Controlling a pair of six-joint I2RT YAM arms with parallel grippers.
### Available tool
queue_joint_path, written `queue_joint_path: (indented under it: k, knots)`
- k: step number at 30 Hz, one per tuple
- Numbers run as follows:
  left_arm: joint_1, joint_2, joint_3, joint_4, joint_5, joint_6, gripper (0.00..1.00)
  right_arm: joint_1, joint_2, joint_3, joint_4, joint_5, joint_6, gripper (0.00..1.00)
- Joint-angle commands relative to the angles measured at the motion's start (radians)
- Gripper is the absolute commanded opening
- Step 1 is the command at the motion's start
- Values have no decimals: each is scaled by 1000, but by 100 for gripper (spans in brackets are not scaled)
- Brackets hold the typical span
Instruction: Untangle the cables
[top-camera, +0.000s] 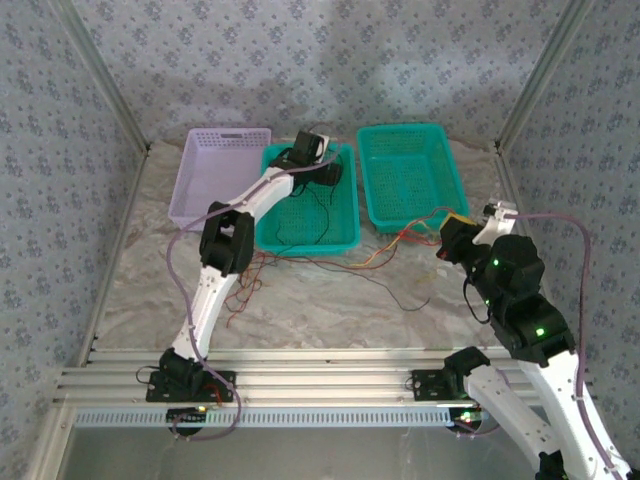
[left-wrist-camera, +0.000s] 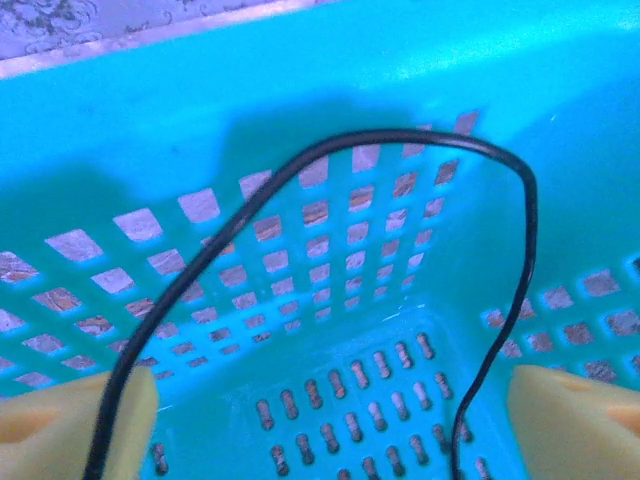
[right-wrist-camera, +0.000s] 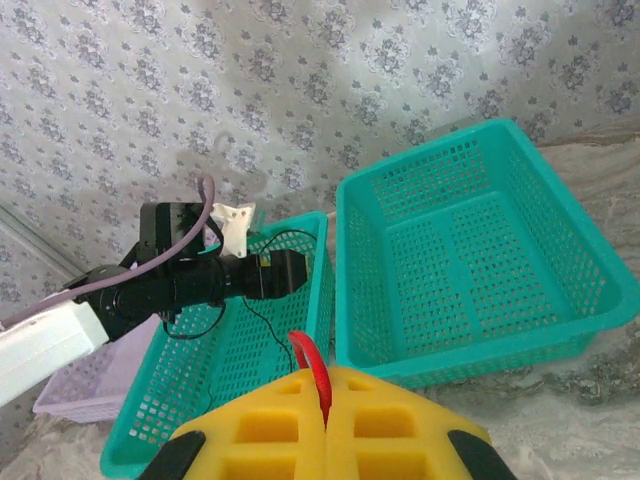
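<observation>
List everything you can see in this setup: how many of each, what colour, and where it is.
Left basket: one, lavender, far left of the table.
Middle basket: one, teal, far centre.
Right basket: one, teal, far right.
Black cable: one, black, looped inside the middle basket.
Red cable: one, red, pinched in the right claw.
Loose cables: several, red and yellow-orange, spread on the table in front of the baskets.
Table: one, marbled beige, under everything.
Left claw: one, pale yellow fingers, open inside the middle basket.
Right claw: one, yellow, shut on the red cable, near right of the table.
</observation>
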Motion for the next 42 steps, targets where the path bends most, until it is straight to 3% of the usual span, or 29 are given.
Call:
queue_joint_path:
  k: [1,12,20,25,29,33,37,42]
  knots:
    - [2,-1,45,-84,20,2,100,-1,-4,45,12,-24,-19,0]
    - [-32,-320,-247,-16,17,-16,100,0,13,81,-12,-79,-13,0]
    - [-49,-350,-138,-324,-164,-101,100,0,33,95,-27,-117,7,0]
    - [-54,-307,20,-569,-213,-169,100,2,37,110,-28,-135,20,0]
    - [-108,-401,-38,-546,-106,-155,100,2,78,145,-22,-196,26,0]
    - [-153,-552,-206,-399,104,-204,100,1,108,174,-5,-258,28,0]
    - [-166,-731,-490,-139,343,-293,100,-1,120,192,-1,-323,29,0]
    - [-172,-871,-783,189,554,-427,100,-2,126,194,53,-458,31,0]
